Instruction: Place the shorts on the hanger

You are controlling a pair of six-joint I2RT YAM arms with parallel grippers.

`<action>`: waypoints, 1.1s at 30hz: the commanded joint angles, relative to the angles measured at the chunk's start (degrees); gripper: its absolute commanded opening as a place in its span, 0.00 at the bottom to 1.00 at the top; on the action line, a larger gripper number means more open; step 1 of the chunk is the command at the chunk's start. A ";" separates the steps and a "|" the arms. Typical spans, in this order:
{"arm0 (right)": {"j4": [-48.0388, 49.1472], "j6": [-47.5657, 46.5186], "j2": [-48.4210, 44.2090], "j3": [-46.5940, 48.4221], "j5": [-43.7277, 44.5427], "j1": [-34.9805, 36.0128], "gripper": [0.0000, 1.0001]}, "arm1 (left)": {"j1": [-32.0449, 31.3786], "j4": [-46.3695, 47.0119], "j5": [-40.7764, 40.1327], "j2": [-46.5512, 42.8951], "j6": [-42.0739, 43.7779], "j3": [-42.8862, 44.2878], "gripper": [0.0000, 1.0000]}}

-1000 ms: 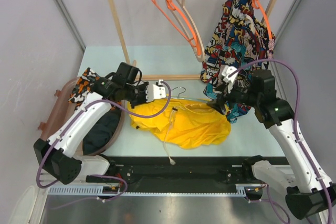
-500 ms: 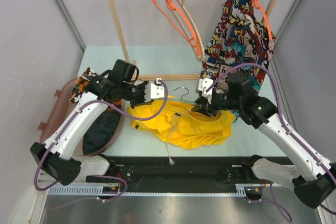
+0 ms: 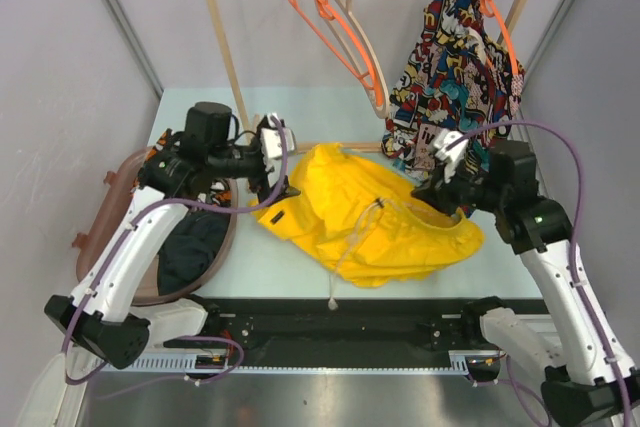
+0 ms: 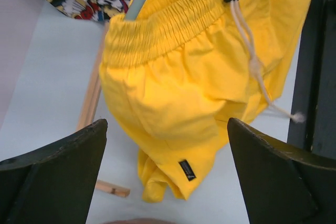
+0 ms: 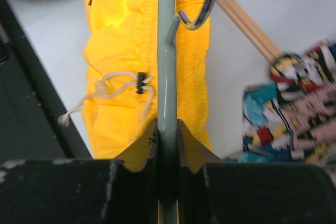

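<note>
Yellow shorts (image 3: 370, 217) hang from the hanger above the table (image 3: 200, 117) between the two arms, waistband edge toward the rack and drawstring (image 3: 350, 257) trailing toward the near edge. In the right wrist view the mint-green hanger (image 5: 167, 77) runs straight away from the right gripper (image 5: 167, 127), its long axis in line with the fingers and lying along the elastic waistband, with the metal hook (image 5: 202, 3) curling off near the far end. The right gripper's fingers are pinched tight on that bar, with yellow fabric showing on both sides of them; I cannot tell whether cloth is caught in the pinch too. The left gripper (image 4: 167, 124) is spread wide and holds nothing. The shorts hang ahead of its fingers, apart from them, with the hem and small dark logo (image 4: 187, 170) nearest and the waistband further off. So the right arm carries the hanger, and the left is nearer the free side of the shorts, likely needing to reach forward along the bar's line to take the waistband.
</note>
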 commanded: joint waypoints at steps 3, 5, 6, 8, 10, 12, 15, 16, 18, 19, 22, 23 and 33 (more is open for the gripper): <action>-3.98 2.87 -0.89 3.43 -7.96 -17.50 0.00 | 3.81 15.33 6.98 -2.24 -16.86 1.16 1.00; -3.98 4.27 0.86 4.58 -8.68 -21.10 0.00 | 3.81 16.57 7.15 -2.85 -17.83 0.20 1.00; -3.98 4.89 1.83 5.98 -8.77 -23.81 0.00 | 3.81 17.19 7.16 -3.20 -18.18 0.02 1.00; -1.71 8.47 3.94 7.39 -9.12 -26.20 0.00 | 3.81 17.02 7.07 -3.30 -18.45 -0.33 1.00; 0.93 11.12 4.91 9.49 -8.07 -27.53 0.00 | 3.81 17.02 6.89 -3.47 -18.53 -0.60 1.00; 6.46 16.48 5.79 10.82 -6.66 -27.44 0.00 | 3.81 17.81 6.80 -3.91 -18.89 -1.47 1.00; 12.27 22.90 7.72 13.81 -3.77 -26.75 0.00 | 3.81 18.43 6.37 -4.61 -19.59 -2.27 1.00; 14.54 23.26 8.16 15.38 -0.71 -26.22 0.00 | 3.81 18.69 6.10 -4.79 -19.94 -2.62 1.00; 16.58 26.34 9.57 16.97 2.03 -25.17 0.00 | 3.80 19.22 6.10 -4.88 -20.20 -2.79 1.00; 17.54 27.04 11.05 17.93 4.65 -23.77 0.00 | 3.72 19.56 6.10 -4.97 -20.55 -2.88 1.00; 19.92 27.40 14.74 21.97 10.01 -20.69 0.00 | 3.72 19.83 6.10 -4.97 -20.82 -2.88 1.00; 20.01 27.40 15.72 24.25 11.43 -20.24 0.00 | 3.72 19.83 5.93 -4.97 -20.91 -2.97 1.00; 27.56 27.04 27.76 38.40 19.18 -16.20 0.00 | 3.81 20.89 5.84 -7.07 -20.21 -6.22 1.00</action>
